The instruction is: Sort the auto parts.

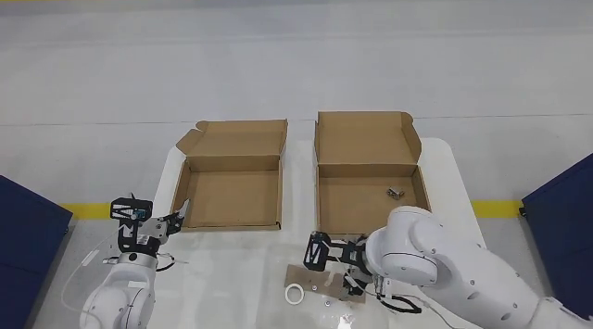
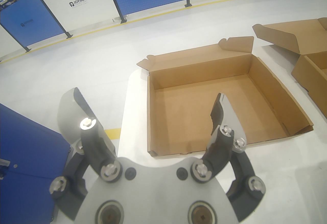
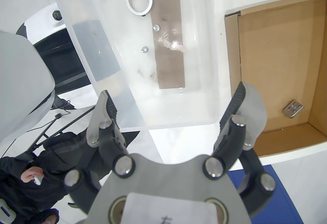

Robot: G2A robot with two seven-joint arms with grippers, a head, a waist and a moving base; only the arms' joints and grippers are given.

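From above, you have two open cardboard boxes side by side on the white table (image 1: 296,255), lids folded back. The left box (image 1: 232,197) holds nothing. The right box (image 1: 369,204) has one small metal plate (image 1: 393,193) lying near its right wall. The left gripper (image 1: 174,221) sits by the left box's near left corner. The right gripper (image 1: 316,251) is in front of the right box, its dark fingers spread. A white ring (image 1: 295,294) lies close to it, near the table's front edge.

On the left wrist camera, your left gripper (image 2: 148,96) has its fingers wide apart with nothing between them. It faces the left box (image 2: 270,102), whose plain brown floor is bare, and the right box (image 2: 304,71) stands beside that.

On the right wrist camera, the right gripper (image 3: 173,89) is also spread wide and holds nothing. Past it is a clear plastic bin (image 3: 81,46) with a brown strip (image 3: 168,30) on its floor. The ring (image 3: 139,0) is flat, silvery and thick-walled, and it overlaps the strip's edge. Two small round-headed fasteners are there as well, one on the strip (image 3: 156,28) and one just off it (image 3: 144,49). A pale, blurred piece (image 3: 178,47) also rests on the strip. In the right box (image 3: 276,43), the metal plate (image 3: 293,108) is a grey, rounded-corner rectangle with several holes, lying flat near a corner.
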